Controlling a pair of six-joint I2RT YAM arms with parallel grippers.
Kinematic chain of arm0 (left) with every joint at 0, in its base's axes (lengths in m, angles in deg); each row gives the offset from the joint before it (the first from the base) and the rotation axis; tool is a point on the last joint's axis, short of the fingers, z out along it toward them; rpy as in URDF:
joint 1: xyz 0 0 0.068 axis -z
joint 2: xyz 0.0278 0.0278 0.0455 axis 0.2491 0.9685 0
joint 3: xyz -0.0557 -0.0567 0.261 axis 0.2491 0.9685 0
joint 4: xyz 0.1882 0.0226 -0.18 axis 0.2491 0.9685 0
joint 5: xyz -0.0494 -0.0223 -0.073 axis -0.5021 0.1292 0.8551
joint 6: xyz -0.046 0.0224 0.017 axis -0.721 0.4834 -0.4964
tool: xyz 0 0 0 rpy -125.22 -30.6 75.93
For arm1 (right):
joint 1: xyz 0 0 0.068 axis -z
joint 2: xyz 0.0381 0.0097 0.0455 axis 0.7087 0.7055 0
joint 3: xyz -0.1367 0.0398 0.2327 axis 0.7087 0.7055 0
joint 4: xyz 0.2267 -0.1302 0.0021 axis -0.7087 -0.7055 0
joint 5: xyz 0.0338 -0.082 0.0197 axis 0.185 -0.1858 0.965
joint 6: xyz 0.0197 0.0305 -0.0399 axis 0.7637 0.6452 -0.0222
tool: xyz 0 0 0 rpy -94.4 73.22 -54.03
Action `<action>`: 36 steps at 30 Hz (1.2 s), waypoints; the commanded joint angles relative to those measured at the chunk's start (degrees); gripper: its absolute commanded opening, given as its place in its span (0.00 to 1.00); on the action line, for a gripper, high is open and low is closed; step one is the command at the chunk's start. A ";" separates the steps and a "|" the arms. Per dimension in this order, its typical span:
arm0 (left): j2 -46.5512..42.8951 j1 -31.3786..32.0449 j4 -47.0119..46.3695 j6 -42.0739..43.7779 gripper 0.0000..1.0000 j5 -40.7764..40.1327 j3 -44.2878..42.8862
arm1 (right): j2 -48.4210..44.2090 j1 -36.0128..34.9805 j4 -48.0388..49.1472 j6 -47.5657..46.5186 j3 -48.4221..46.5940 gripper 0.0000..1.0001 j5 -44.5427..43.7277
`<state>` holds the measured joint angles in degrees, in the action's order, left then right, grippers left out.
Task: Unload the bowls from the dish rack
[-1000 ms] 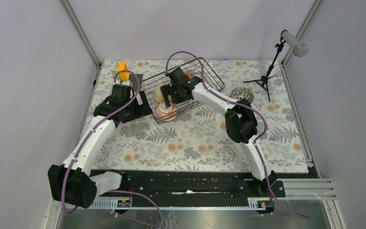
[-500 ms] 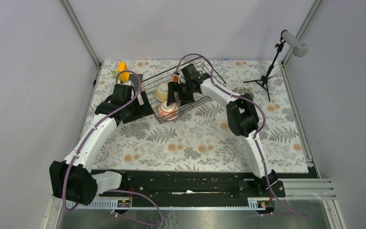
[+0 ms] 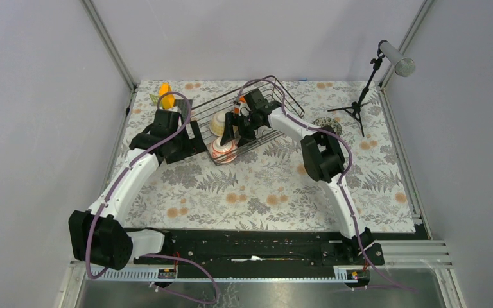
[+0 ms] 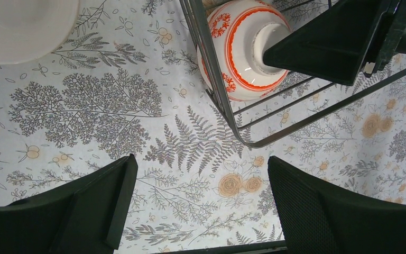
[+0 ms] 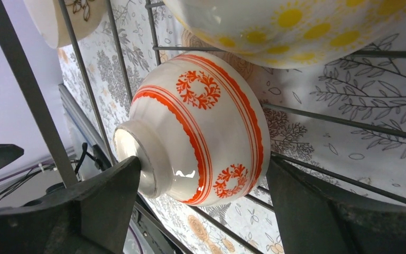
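The dark wire dish rack (image 3: pixel 276 96) stands at the back centre. A white bowl with red pattern (image 3: pixel 223 149) lies on its side at the rack's near corner, with a cream bowl (image 3: pixel 218 122) behind it. My right gripper (image 3: pixel 231 131) reaches into the rack. In the right wrist view it (image 5: pixel 203 169) is still open around the red-patterned bowl (image 5: pixel 201 127), one finger by the foot and one by the rim. My left gripper (image 4: pixel 201 180) is open and empty over the cloth, just outside the rack's corner (image 4: pixel 217 90). It also shows in the top view (image 3: pixel 189 138).
A yellow-dotted bowl (image 5: pixel 296 26) and a beige bowl (image 5: pixel 58 16) sit beside the red-patterned one. A speckled bowl (image 3: pixel 326 126) lies on the cloth right of the rack. A white dish (image 4: pixel 21 26) is by my left gripper. An orange piece (image 3: pixel 165 96) sits back left, a microphone stand (image 3: pixel 359 102) back right.
My right wrist has turned and its fingers have settled around the red-patterned bowl. My left arm has barely moved.
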<state>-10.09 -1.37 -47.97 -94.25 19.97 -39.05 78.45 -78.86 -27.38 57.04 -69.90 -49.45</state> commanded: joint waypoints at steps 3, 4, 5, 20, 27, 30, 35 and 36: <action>-0.31 0.04 -0.15 -0.25 0.99 -0.74 -1.94 | 3.07 0.13 2.39 0.93 0.87 0.90 -1.29; -0.17 0.04 -0.14 -0.26 0.99 -0.74 -2.03 | 2.80 0.16 2.70 1.13 1.04 0.89 -1.13; -0.01 0.04 -0.19 -0.26 0.99 -0.74 -2.17 | 2.61 0.11 2.79 1.30 0.97 0.88 -0.94; 1.51 0.04 -0.19 -0.83 0.99 -0.88 -3.34 | -8.11 0.15 4.08 0.75 1.37 0.69 -5.67; 1.46 -0.02 -0.50 -1.30 0.99 -0.68 -3.28 | -9.48 0.16 4.04 0.89 0.78 0.61 -5.88; 1.46 0.03 -0.48 -1.40 0.99 -0.59 -3.31 | -10.22 0.10 4.07 0.74 1.26 0.60 -6.41; 1.32 0.04 -0.47 -1.31 0.99 -0.64 -3.19 | -10.29 0.16 4.07 0.84 1.39 0.61 -5.99; 1.37 0.00 -0.50 -1.27 0.99 -0.62 -3.23 | -10.35 0.15 4.07 0.97 1.40 0.60 -6.00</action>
<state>-8.70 -1.37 -47.38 -95.39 19.73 -39.92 73.64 -78.82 -24.47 58.05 -68.04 -56.22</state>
